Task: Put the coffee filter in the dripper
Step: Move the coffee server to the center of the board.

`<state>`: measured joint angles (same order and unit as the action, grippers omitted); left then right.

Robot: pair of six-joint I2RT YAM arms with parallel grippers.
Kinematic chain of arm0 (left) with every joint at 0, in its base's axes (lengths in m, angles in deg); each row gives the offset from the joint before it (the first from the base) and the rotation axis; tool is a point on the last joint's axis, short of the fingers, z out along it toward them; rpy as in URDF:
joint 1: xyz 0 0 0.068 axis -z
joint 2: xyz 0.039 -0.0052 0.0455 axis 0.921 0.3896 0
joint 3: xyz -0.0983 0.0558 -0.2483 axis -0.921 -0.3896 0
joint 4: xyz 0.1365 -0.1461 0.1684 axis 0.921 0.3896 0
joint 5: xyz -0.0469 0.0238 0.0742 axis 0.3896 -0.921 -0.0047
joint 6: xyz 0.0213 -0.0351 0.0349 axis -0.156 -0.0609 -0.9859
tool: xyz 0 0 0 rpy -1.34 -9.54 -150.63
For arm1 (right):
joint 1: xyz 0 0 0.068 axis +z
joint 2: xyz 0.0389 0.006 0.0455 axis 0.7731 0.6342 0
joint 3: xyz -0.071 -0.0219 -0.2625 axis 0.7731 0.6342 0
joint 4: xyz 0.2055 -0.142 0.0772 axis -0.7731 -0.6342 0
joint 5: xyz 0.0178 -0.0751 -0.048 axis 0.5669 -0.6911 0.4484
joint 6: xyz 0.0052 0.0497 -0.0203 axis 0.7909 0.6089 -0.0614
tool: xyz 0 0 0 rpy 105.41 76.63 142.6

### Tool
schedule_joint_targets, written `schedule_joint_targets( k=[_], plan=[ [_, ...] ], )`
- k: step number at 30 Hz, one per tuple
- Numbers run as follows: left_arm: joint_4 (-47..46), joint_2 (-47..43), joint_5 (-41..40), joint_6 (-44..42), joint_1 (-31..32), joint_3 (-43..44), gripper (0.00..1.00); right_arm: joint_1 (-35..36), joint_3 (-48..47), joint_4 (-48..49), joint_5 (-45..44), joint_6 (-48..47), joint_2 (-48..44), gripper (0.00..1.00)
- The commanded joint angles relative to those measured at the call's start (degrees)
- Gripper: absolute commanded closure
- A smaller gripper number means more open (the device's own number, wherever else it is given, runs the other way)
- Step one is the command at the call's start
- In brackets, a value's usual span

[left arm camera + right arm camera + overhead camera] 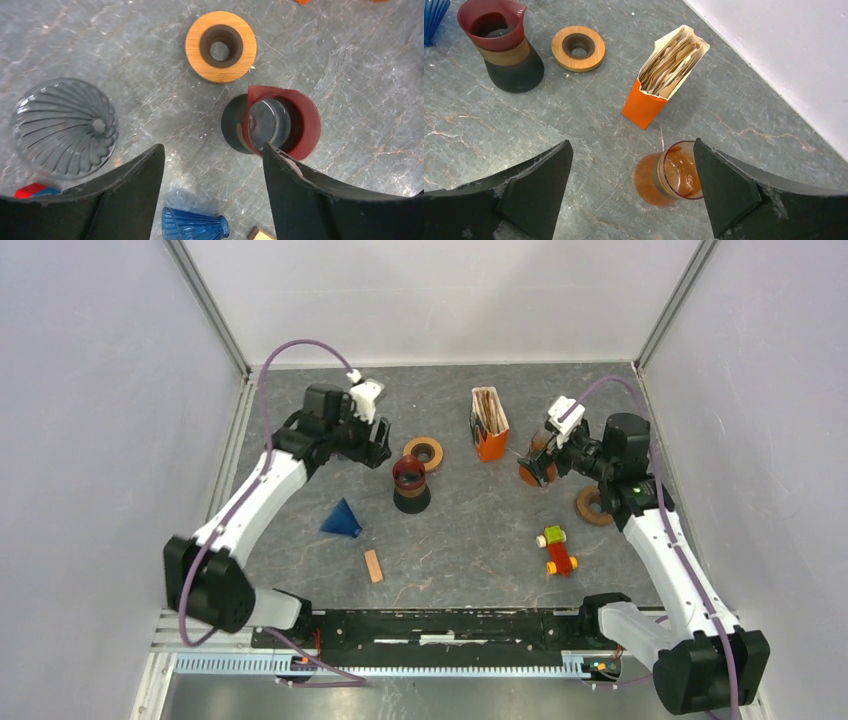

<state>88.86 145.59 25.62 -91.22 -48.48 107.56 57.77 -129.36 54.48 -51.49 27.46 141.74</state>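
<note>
On a grey stone-look table walled in white, the paper filters stand upright in their orange box just ahead of the right gripper, farther from the left gripper, both jaws gaping wide and empty

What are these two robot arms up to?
Neither arm is holding anything, and both have their jaws open above the table. The left gripper hovers over a red-and-black carafe, with a clear ribbed dripper off to one side. The right gripper hangs above an orange glass vessel, near the orange box. The paper filters are all in that box.
</note>
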Motion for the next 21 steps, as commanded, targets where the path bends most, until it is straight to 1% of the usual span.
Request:
schedule_joint_targets(
  k=[1,7,10,13,17,21],
  plan=[
    [8.0,8.6,-1.5,-1.6,3.9,8.5,0.27,0.2,0.3,0.1,0.6,-2.2,-2.7,0.02],
    [10.3,15.7,-4.2,-1.0,7.7,13.1,0.31,0.2,1.9,0.3,0.3,-2.2,-3.3,0.02],
    [11.2,18.2,-5.9,-1.1,8.8,14.1,0.36,0.2,2.0,0.4,0.2,-2.2,-3.4,0.02],
    [12.3,19.9,-5.6,-1.3,9.9,14.7,0.45,0.2,2.6,0.7,0.0,-2.2,-3.4,0.02],
    [12.4,21.4,-6.8,-2.1,11.5,14.6,0.63,0.2,3.0,1.1,-0.2,-2.0,-3.5,0.02],
    [13.6,21.5,-4.5,-1.6,13.2,14.7,0.72,0.2,3.1,0.5,-0.8,-2.4,-4.0,0.02]
  ],
)
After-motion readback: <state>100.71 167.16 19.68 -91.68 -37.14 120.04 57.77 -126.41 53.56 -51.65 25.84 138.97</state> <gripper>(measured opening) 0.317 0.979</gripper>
